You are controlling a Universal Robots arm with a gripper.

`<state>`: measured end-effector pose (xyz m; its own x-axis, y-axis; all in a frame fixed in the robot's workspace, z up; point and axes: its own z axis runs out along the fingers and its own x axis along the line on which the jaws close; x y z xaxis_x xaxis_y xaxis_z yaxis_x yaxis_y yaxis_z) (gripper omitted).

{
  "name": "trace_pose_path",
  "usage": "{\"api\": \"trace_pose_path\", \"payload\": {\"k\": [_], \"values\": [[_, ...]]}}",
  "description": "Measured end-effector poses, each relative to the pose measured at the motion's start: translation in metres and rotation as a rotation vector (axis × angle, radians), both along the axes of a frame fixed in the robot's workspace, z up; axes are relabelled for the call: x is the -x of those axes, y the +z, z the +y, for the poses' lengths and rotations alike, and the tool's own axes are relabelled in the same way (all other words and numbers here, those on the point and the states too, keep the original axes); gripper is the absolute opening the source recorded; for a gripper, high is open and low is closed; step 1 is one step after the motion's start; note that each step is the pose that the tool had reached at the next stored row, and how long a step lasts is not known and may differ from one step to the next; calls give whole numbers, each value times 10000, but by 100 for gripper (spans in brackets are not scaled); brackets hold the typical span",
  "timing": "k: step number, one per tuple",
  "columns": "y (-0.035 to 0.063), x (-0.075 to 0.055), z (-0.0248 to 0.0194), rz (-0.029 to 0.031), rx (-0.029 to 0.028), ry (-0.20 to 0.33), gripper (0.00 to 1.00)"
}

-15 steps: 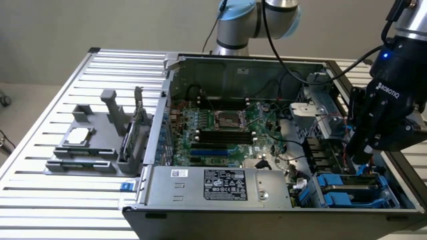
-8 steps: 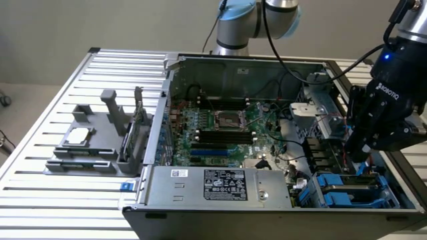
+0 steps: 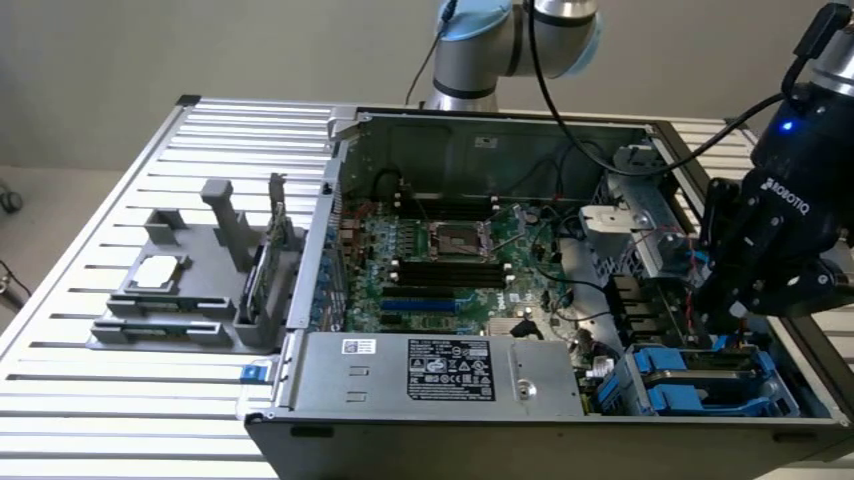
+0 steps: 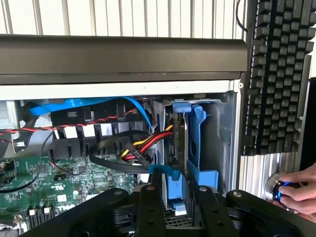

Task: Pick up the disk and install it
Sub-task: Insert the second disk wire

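Black Robotiq gripper [image 3: 738,322] sits low over the drive-bay corner of the open grey computer case [image 3: 534,425], at the exterior view's right. In the wrist view its black fingers [image 4: 148,207] stand partway open, straddling the near edge of the disk [image 4: 178,143]: a silver-grey metal hard drive in a blue plastic carrier, standing on edge in the bay. Fingers look very close to the blue frame; I can't confirm contact or a firm clamp from either view.

Handling, my read: drive is dense and rigid, won't flex, but it's shock-sensitive, so no drops and no jamming. Blue carrier is thinner plastic with some give; its rails and tab are the weak point. Best hold is across the flat metal faces or the solid carrier edge, not the tab. Metal faces are smooth, so slip is possible under a light pinch.

Surroundings:
- Tight bay. Red, yellow and black power cable bundle [image 4: 140,145] and a flat blue data cable [image 4: 84,104] run just beside the drive; snag risk.
- Green motherboard [image 3: 447,265] fills the case floor; silver labelled power-supply box [image 3: 447,370] along the near wall.
- Case sits on a slatted aluminium table [image 3: 80,400] with a grey parts fixture [image 3: 187,290] well apart.
- Black keyboard [image 4: 279,74] beside the case; a person's hand [image 4: 298,190] on a knob nearby.
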<state>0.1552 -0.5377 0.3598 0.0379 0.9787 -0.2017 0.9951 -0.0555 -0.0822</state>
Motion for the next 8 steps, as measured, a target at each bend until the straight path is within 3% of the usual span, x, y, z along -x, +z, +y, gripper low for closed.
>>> {"api": "trace_pose_path", "payload": {"k": [4, 6, 8], "values": [[-7, 0, -34, 0, -350, 0, 31], [-8, 0, -50, 0, -475, 0, 28], [-11, 0, -66, 0, -579, 0, 16]]}}
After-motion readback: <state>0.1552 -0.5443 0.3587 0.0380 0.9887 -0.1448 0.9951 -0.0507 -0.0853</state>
